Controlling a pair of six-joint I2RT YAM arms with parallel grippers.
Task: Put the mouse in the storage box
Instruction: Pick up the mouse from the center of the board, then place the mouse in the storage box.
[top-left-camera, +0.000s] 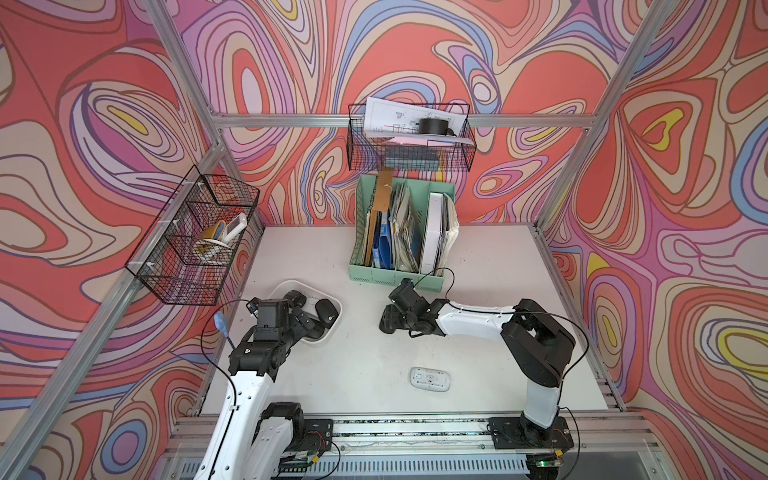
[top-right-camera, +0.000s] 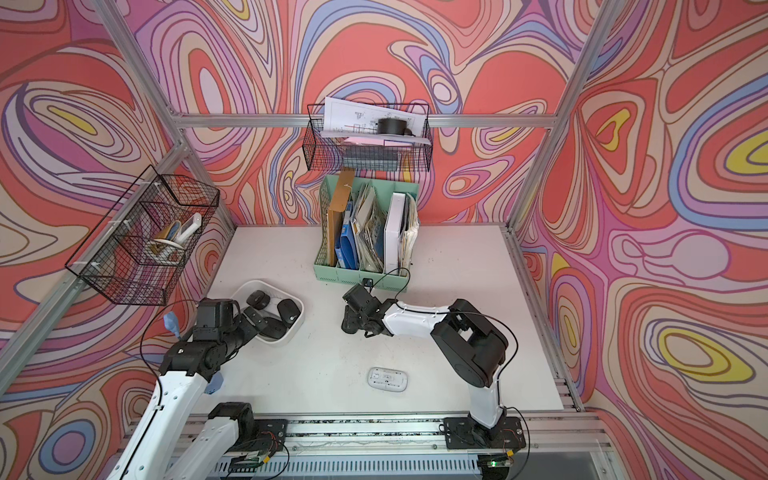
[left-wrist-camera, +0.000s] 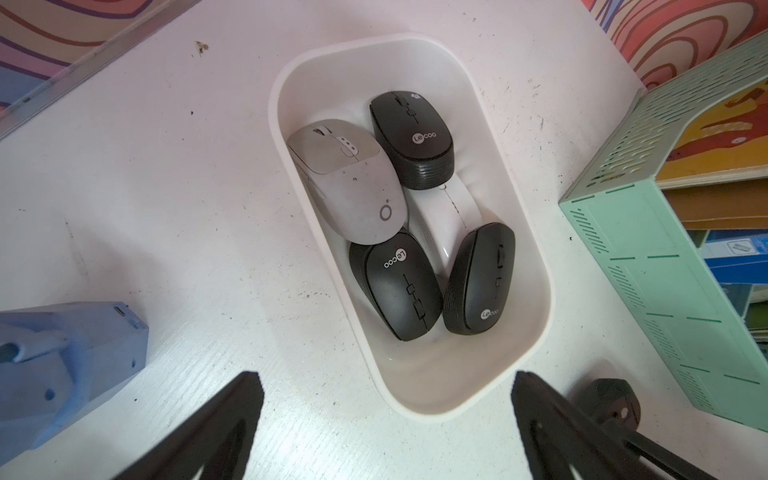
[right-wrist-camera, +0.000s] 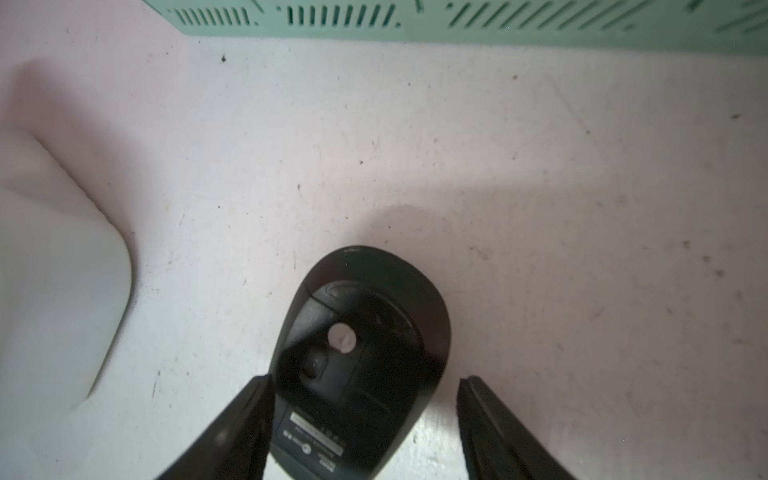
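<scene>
Blurred, unreadable label (right-wrist-camera: 316, 434) on the mouse (right-wrist-camera: 365, 316), rear past the frame edge

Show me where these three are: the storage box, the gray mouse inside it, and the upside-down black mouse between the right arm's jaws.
storage box (left-wrist-camera: 440, 374): left wrist view, bare inside surface.
gray mouse (left-wrist-camera: 353, 187): left wrist view, middle of its back.
black mouse (right-wrist-camera: 386, 345): right wrist view, middle of its underside.
</scene>
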